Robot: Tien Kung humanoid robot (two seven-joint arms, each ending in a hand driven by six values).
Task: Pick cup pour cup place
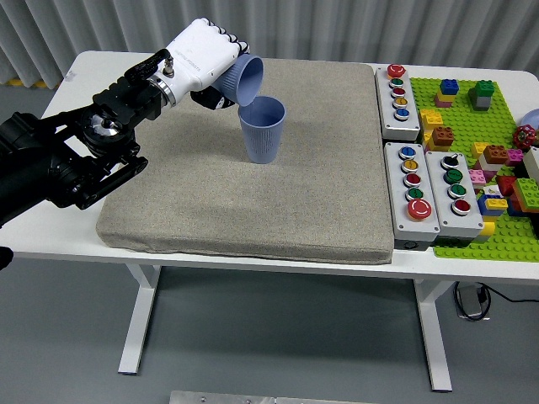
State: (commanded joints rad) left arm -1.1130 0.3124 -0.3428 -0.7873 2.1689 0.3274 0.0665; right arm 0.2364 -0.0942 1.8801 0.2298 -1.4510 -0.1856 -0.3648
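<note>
The standing cup (262, 130) is upright on the gray mat (253, 202). Right above its left rim the left hand (202, 63) holds a tipped cup (244, 78), so that side and the top are blocked. The black left arm (76, 160) fills the room left of the standing cup. In front of the standing cup and to its right the mat is bare and open. Farther right of the standing cup the button boxes (413, 160) stand like a wall, with the toy brick plate (484, 151) behind them.
</note>
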